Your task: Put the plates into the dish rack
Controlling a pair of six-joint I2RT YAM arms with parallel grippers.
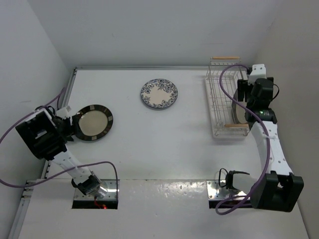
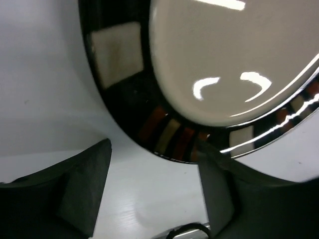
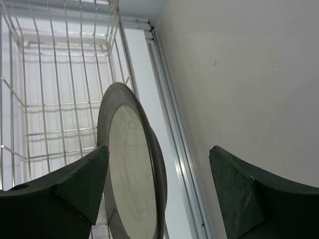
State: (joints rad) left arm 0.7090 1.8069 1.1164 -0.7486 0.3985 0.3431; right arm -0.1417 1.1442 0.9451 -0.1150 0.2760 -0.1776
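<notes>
one of three plates is loaded and two are left. nearest, the left end effector [image 2: 152, 158] is spread, its fingers either side of the rim of the dark-rimmed plate [image 1: 92, 122], which lies flat on the table [image 1: 149, 149] at the left, not yet pinched. on the right, the right end effector [image 3: 159, 152] hangs spread above the grey-rimmed plate [image 3: 130, 169], which stands on edge near the near end of the dish rack [image 1: 215, 107], cream face turned toward the table's middle. the rack's long axis runs away from the arms. farthest, the flowered plate [image 1: 159, 94] lies flat, well apart from the rack.
</notes>
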